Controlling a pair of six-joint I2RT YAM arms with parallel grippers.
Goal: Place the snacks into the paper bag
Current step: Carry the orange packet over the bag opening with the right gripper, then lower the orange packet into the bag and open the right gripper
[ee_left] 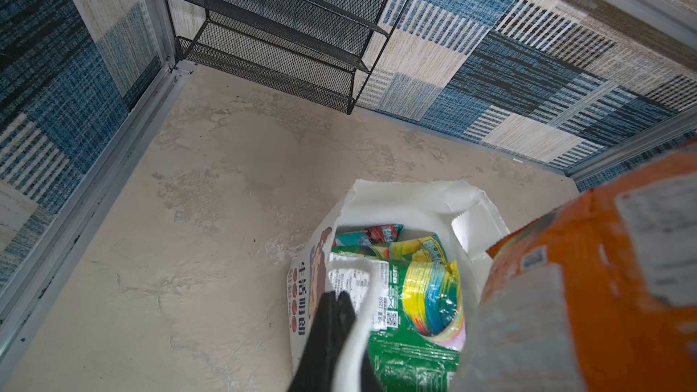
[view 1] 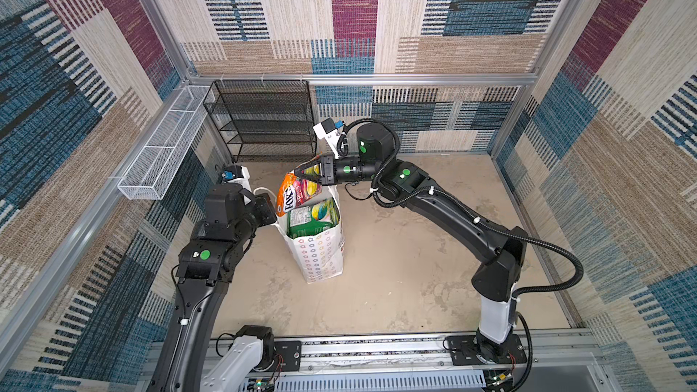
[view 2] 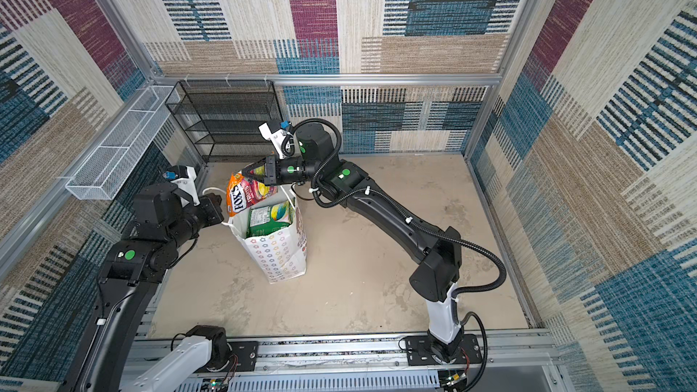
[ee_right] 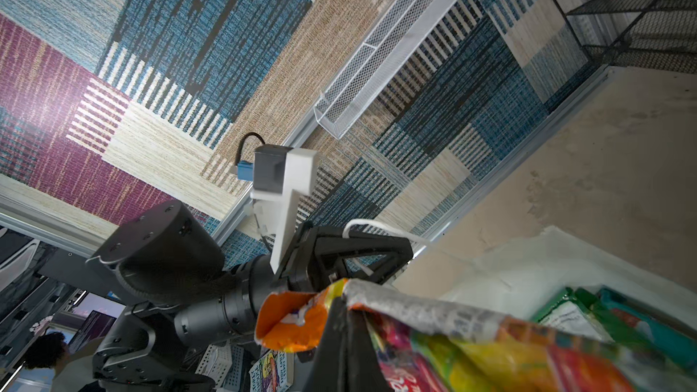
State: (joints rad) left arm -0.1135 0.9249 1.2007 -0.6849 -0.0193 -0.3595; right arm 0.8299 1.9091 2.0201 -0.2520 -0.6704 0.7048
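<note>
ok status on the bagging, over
left gripper shut on the cord handle. right gripper shut on the orange packet, above the open paper bag, not yet in. green packets stand high inside.

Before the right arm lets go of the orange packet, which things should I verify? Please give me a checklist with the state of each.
1. Grip of the right gripper on the orange packet: ok, shut on its top edge.
2. Hold of the left gripper on the cord handle: ok, shut.
3. The paper bag upright, mouth open: ok.
4. Room above the green packets inside: ok.
5. Lower end of the packet inside the mouth: cannot tell; it hangs at the rim.
</note>
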